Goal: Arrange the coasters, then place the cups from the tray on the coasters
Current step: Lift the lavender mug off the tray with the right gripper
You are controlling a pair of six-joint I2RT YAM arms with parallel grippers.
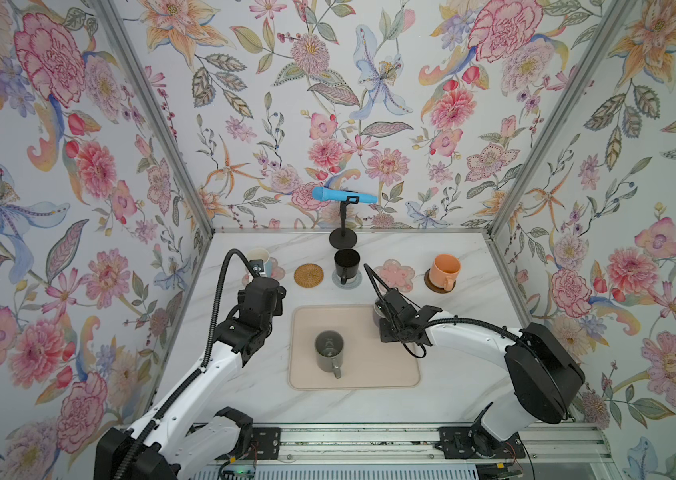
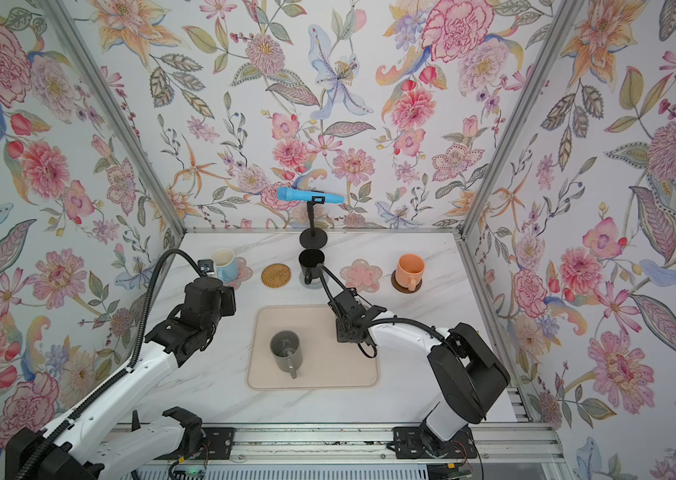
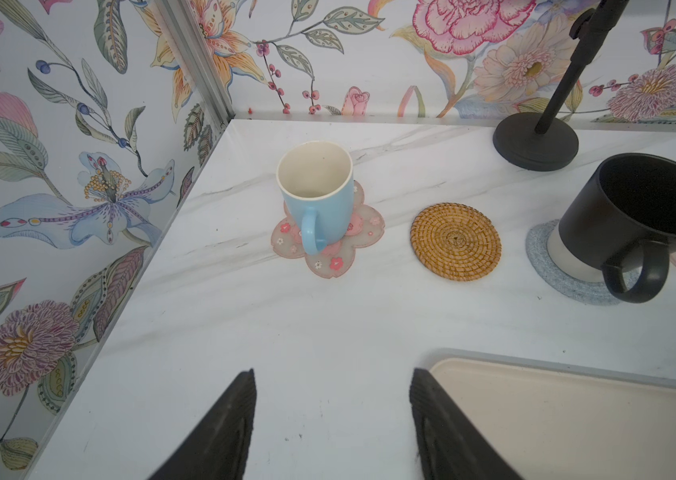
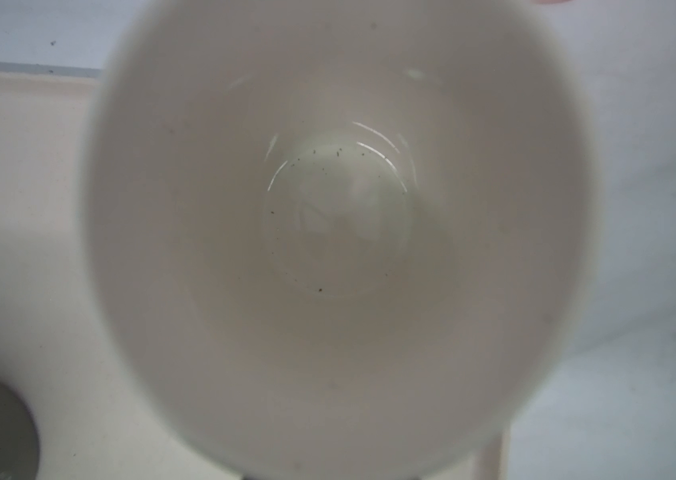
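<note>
Low in both top views, the tray [image 1: 394, 376] is lying on the desk [image 1: 269, 399], and the grey cup [image 1: 329, 353] is standing in it, handle pointing down the frame. At the tray's upper right corner the right claw [image 1: 388, 318] is hanging over the white-inside cup [image 4: 336, 232]. This claw is squeezed together, and it is pinching the cup. The top views are hiding nearly all of that cup; only the right wrist view is looking straight down into it. The left claw [image 3: 333, 374] is waiting at the left of the frame, spread apart and holding nothing, which the left wrist view is showing. Farther up, the bare pink flower coaster [image 1: 394, 274] is lying just above the right claw, so the right arm is nearer. The woven coaster [image 1: 308, 274] is bare too, nearer the left claw. The blue cup [image 3: 315, 195], black cup [image 1: 347, 262] and orange cup [image 1: 445, 269] are already sitting on coasters.
</note>
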